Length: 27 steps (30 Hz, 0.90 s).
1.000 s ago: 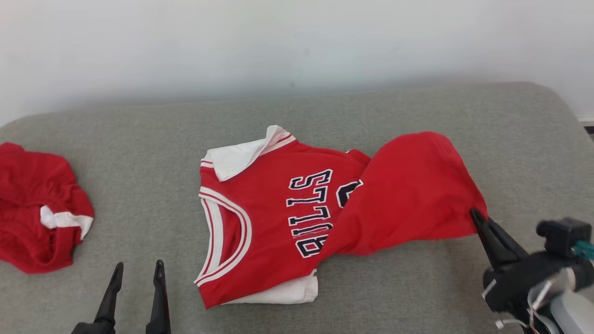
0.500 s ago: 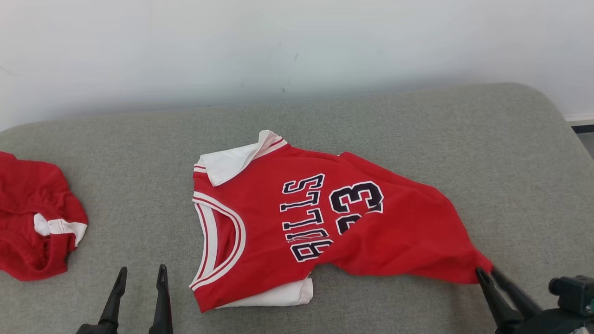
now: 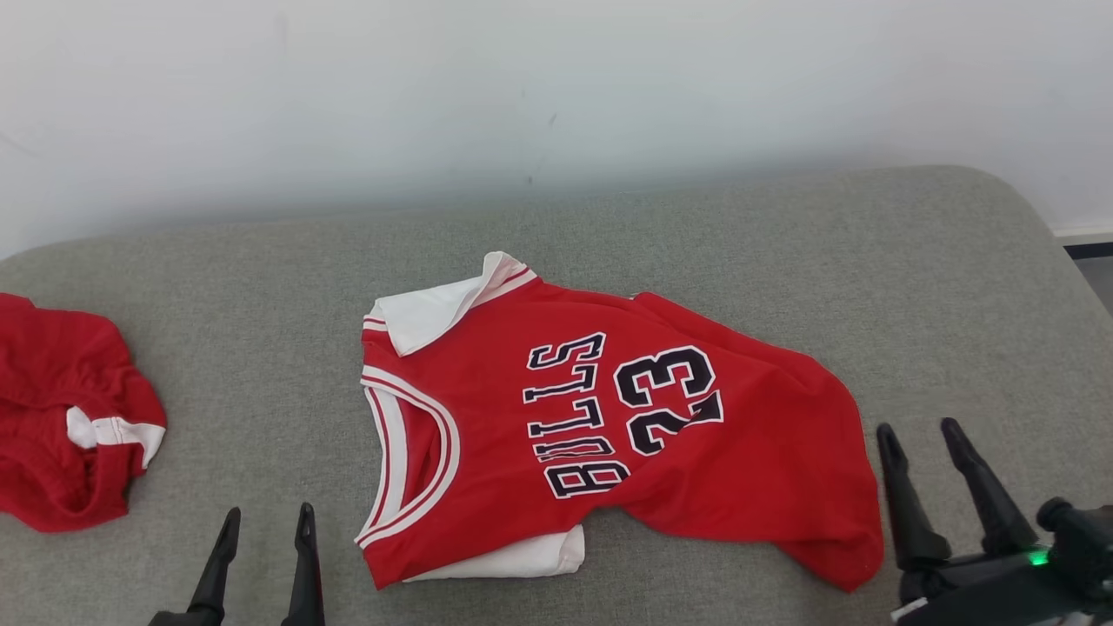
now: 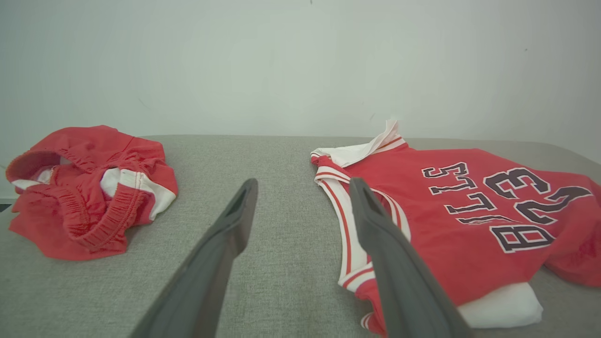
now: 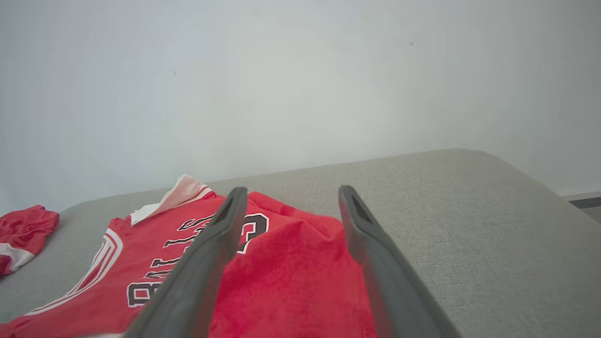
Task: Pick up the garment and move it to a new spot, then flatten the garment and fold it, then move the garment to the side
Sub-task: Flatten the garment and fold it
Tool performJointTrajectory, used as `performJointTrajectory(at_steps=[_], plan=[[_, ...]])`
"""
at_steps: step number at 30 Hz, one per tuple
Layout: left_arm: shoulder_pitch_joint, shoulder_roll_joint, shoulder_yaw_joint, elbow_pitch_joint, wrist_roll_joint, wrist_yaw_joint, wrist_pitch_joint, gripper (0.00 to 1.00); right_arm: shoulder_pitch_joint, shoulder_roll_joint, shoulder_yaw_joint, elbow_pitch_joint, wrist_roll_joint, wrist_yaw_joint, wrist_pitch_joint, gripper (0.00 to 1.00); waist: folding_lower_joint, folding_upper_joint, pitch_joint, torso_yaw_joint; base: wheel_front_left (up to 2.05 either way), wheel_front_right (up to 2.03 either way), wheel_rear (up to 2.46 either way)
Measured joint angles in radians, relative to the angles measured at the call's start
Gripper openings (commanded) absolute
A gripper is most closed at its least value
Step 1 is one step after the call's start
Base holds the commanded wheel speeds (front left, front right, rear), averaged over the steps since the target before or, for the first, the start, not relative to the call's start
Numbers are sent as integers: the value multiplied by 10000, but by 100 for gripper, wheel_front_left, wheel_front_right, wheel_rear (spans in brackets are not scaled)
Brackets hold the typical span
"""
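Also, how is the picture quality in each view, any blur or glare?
Head view: even, soft light, no glare; the lettering on the jersey is sharp. Left wrist view: the left gripper looks soft and close, the jersey crisp. Right wrist view: the right gripper is blurred, and the cloth near it grainy.

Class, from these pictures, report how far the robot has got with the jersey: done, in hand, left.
Done: jersey lies spread on the cushion, lettering up, hem rumpled. In hand: nothing; right gripper open beside the hem, left gripper open, apart. Left: smoothing, folding, moving it aside.
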Motion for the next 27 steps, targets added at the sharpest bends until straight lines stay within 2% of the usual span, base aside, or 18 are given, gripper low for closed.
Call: performJointTrajectory(at_steps=[3, 8, 18, 22, 27], plan=[[3, 10, -98, 113, -31, 0, 0, 100, -171, 268, 401, 140, -343, 0, -725, 100, 0, 0, 61, 1, 0, 0, 0], [-134, 29, -370, 366, -117, 0, 0, 100, -493, 596, 1062, 1106, -650, 0, -1716, 100, 2, 1, 179, 25, 0, 0, 0], [-439, 159, -1154, 1484, -481, 0, 0, 100, -1258, 1081, 1967, 3266, -905, 0, -2207, 100, 2, 1, 367, 43, 0, 0, 0], [-639, 194, -1858, 2293, -1020, -2, 0, 100, -1521, 1225, 2080, 3601, -909, 0, -2251, 100, 2, 1, 414, -3, 0, 0, 0], [-1034, 276, -2015, 3432, -1584, -4, 59, 100, -1668, 1208, 2086, 3574, -995, 0, -2259, 100, 2, 1, 426, -160, 0, 0, 0]])
